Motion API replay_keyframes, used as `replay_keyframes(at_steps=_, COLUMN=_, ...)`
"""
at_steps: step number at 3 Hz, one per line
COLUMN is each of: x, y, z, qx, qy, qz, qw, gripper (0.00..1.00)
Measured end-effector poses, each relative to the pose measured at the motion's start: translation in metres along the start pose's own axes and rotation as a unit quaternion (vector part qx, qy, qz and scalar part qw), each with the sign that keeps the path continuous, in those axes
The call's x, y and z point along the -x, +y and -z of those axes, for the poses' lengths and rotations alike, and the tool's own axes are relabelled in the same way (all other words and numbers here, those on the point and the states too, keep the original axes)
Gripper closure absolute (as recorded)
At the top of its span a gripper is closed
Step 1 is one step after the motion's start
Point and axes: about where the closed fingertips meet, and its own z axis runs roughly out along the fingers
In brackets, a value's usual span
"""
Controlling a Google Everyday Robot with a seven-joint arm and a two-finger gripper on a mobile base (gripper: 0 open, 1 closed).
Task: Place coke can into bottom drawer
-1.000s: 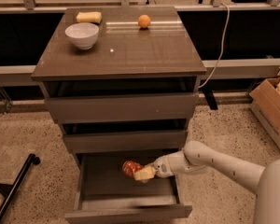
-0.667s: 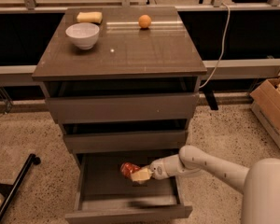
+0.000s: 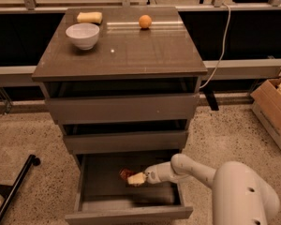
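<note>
Down at the bottom drawer [image 3: 99, 175], standing pulled out with plain grey floor showing: reaching in from the right with a white arm [image 3: 193, 170]. Holding the gripper [image 3: 135, 178] low inside, about mid-drawer, close over the floor. Pressing right up against the soda can [image 3: 125, 173] (red, only a bit of it peeking out on the gripper's left side). Clamping the can. Not managing to tell whether resting the can on the drawer floor or hanging it just above.

Above that, seeing the middle drawer [image 3: 126, 142] and top drawer [image 3: 122, 108] pushed in. Up on the cabinet top [image 3: 140, 53], spotting a yellow sponge [image 3: 89, 17] lying at back left and a white bowl [image 3: 82, 34] standing just in front of it, near but apart. Spotting an orange [image 3: 145, 21] sitting at back centre, well apart from both. Seeing a white cable [image 3: 220, 55] running down past the cabinet's right side. Off right on the speckled floor, seeing a cardboard box [image 3: 271, 114] standing open, partly cut by the edge. Seeing a black pole [image 3: 14, 191] lying at lower left.
</note>
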Motion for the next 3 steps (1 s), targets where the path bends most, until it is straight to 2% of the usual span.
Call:
replay_keyframes(at_steps=1, x=-0.015, y=-0.034, z=-0.027, qx=-0.009, qy=0.005, qz=-0.032, qw=0.9994, gripper=0.82)
replay_keyframes(at_steps=2, x=-0.027, y=-0.062, z=-0.044, qx=-0.027, qy=0.004, qz=-0.059, qw=0.9979, gripper=0.53)
replay_keyframes(at_steps=3, x=-0.035, y=-0.073, z=-0.053, qx=-0.082, qy=0.03, qz=-0.065, qw=0.9941, gripper=0.29)
